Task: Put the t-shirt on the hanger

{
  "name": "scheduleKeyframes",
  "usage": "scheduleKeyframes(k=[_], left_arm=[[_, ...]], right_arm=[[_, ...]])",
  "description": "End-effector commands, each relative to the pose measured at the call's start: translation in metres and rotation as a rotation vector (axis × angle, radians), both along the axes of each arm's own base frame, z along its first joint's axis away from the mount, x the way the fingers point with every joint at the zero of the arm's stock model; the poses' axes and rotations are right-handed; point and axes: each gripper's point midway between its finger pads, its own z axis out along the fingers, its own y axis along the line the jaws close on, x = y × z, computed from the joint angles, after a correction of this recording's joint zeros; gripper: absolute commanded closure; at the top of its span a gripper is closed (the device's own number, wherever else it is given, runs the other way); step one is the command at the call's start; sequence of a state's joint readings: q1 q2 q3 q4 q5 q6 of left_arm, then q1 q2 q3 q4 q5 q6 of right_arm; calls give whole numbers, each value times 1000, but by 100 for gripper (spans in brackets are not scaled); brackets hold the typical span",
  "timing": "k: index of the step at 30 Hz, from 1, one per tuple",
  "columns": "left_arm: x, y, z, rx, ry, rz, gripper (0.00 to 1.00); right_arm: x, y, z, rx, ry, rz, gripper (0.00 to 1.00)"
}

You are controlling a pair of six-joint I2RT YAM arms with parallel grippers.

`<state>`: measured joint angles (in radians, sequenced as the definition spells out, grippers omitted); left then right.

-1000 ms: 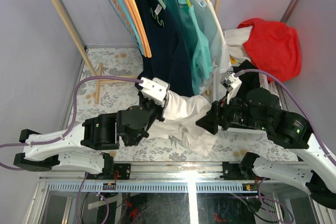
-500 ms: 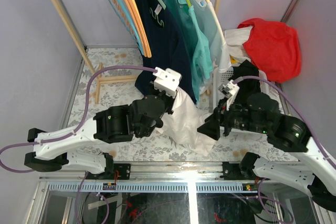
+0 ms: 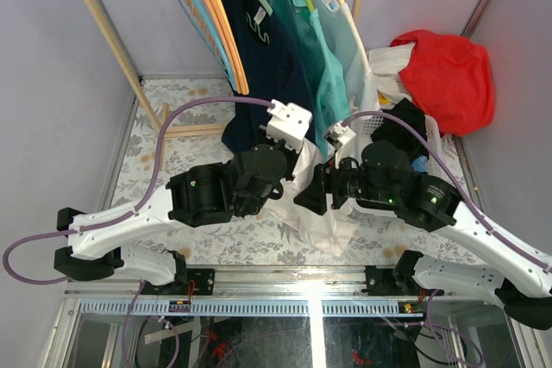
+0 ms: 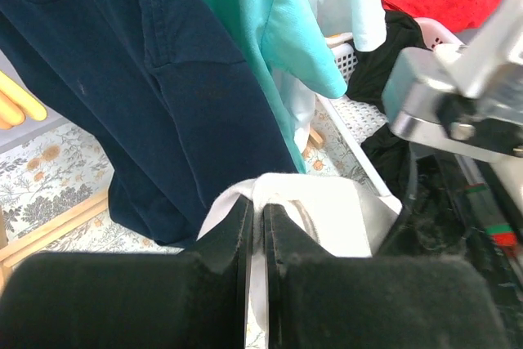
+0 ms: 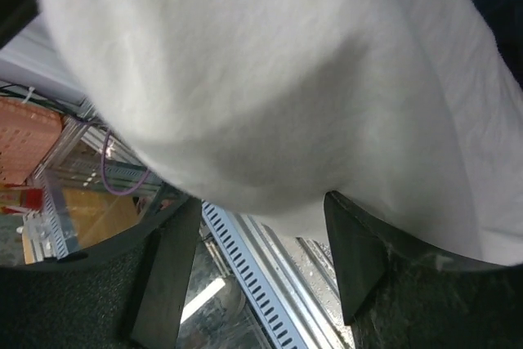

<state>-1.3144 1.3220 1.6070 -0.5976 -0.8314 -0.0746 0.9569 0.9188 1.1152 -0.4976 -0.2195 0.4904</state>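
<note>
t-shirt (image 3: 319, 217), upper edge hidden by left gripper (image 4: 255, 214)

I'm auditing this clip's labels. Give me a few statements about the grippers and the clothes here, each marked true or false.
1. The left gripper has its fingers shut on the t-shirt. True.
2. The right gripper has its fingers pressed together. False: they stand apart, with the t-shirt draped close before them.
3. A navy shirt hangs on the rack. True.
4. The red cloth hangs on the rack. False: it lies heaped off the rack, by the basket.
</note>
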Motion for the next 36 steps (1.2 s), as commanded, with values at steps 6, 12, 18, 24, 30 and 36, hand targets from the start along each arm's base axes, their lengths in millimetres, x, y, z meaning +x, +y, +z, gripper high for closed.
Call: scheduleKeyframes(k=[6, 12, 18, 24, 30, 36], left_arm=[[4, 0, 17, -59, -6, 0, 100], [4, -1, 19, -74, -3, -11, 100], [3, 5, 18, -73, 2, -8, 100], [-1, 27, 5, -51, 28, 29, 100], [-5, 47, -15, -40, 54, 57, 100], [-1, 58, -34, -38, 73, 89, 96]], right_arm=[[26, 21, 32, 137, -101, -91, 27], [39, 27, 21, 115, -97, -142, 34], [46, 18, 25, 97, -141, -183, 81], [29, 4, 58, 83, -226, -96, 100], [-20, 8, 96, 152, -224, 166, 100], [-55, 6, 116, 207, -190, 335, 100]])
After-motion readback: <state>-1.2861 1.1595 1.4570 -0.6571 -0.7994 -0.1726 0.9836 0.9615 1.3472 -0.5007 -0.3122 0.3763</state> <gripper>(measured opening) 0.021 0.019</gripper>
